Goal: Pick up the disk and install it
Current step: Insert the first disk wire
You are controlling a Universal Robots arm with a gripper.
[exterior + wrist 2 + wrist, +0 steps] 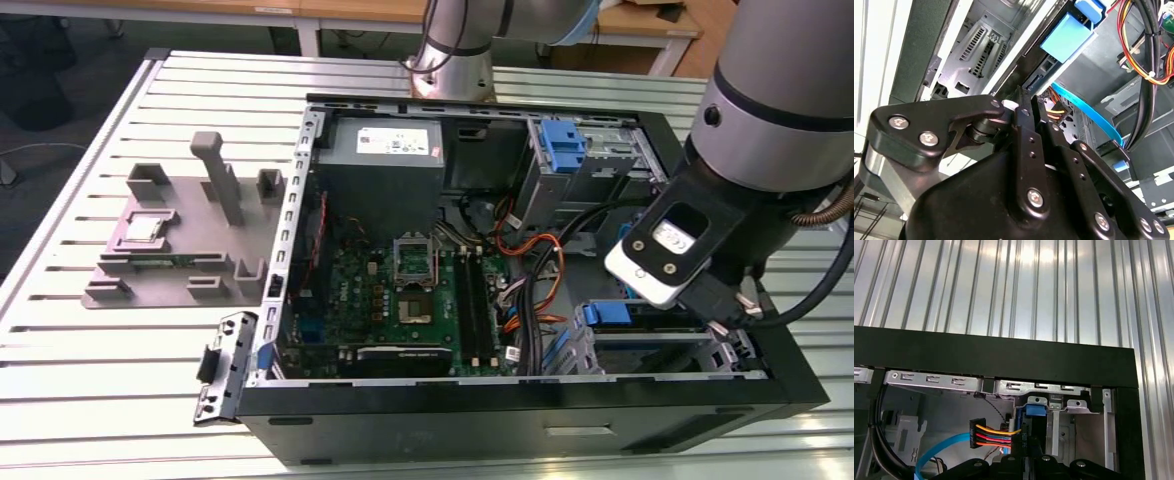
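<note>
The disk's blue carrier shows in the lower drive cage at the near right corner of the open computer case. Its silver body is hidden. The arm's wrist hangs over that cage and hides the gripper in the exterior view. In the second wrist view the black gripper has its fingers nearly together, with a light-blue carrier end beyond the tips. In the first wrist view the gripper points at a blue carrier tab set in the metal cage. Something thin is between the fingers.
A power plug with orange, red and yellow wires and a blue data cable lie close beside the gripper. A second blue carrier sits in the upper cage. A grey fixture stands on the slotted table at the exterior view's left.
</note>
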